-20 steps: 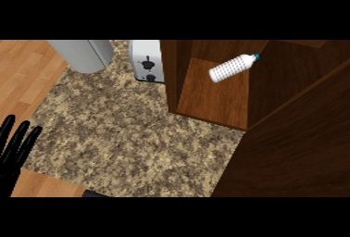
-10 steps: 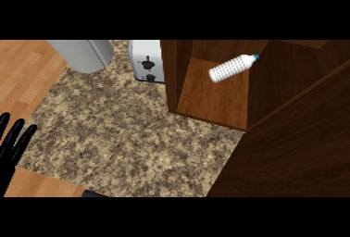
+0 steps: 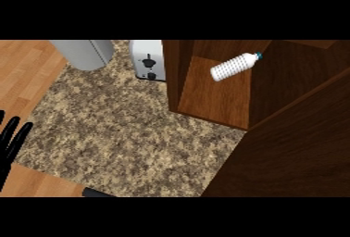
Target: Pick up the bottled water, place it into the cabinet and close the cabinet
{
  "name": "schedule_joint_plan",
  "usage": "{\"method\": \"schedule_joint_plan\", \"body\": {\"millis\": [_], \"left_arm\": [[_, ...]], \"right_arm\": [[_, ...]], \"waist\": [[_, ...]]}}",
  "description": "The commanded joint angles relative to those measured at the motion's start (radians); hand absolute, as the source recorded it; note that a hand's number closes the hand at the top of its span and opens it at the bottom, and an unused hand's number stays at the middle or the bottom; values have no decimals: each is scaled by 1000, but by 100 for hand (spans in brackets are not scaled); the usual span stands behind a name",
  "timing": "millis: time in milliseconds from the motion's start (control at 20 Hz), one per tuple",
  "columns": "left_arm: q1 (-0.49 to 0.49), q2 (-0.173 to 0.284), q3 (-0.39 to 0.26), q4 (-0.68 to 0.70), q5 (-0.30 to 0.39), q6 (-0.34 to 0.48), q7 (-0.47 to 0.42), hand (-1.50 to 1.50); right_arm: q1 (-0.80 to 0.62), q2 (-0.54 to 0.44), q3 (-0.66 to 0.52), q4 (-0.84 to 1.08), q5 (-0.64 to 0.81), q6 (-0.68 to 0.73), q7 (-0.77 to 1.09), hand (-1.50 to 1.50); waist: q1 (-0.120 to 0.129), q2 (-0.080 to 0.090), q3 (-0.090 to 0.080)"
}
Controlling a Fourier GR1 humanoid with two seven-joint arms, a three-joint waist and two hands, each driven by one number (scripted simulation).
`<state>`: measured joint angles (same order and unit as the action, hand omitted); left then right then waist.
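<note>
The bottled water (image 3: 234,66), white with a blue cap, lies on its side on the shelf inside the wooden cabinet (image 3: 219,97) at the upper right. The cabinet door (image 3: 294,148) stands open and fills the lower right of the head view. My left hand (image 3: 9,143) shows at the left edge, fingers straight and pointing up, holding nothing, far from the bottle. No right hand shows in the view.
A white toaster (image 3: 148,65) stands against the cabinet's left side. A grey metal container (image 3: 84,53) stands at the back left. The speckled granite counter (image 3: 130,134) spreads across the middle, with wooden floor (image 3: 24,69) to the left.
My left hand has slid further left and slightly up toward the view's edge. The bottle has not moved, but the cabinet door has swung a little.
</note>
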<state>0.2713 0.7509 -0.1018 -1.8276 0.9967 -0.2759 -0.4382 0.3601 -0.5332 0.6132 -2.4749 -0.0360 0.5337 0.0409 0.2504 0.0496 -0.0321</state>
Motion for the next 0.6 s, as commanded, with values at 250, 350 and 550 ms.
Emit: {"method": "schedule_joint_plan", "body": {"millis": [250,350,550], "left_arm": [[-13,9,10,4,9,-27,0,-150],[-26,18,20,4,14,-27,4,-150],[-31,18,24,18,16,-37,3,-150]], "right_arm": [[-18,89,104,49,-132,-17,61,150],[-20,103,75,51,-135,-36,63,150],[-44,127,18,68,-127,-68,90,150]], "waist": [[43,32,7],[38,35,8],[24,34,8]]}}
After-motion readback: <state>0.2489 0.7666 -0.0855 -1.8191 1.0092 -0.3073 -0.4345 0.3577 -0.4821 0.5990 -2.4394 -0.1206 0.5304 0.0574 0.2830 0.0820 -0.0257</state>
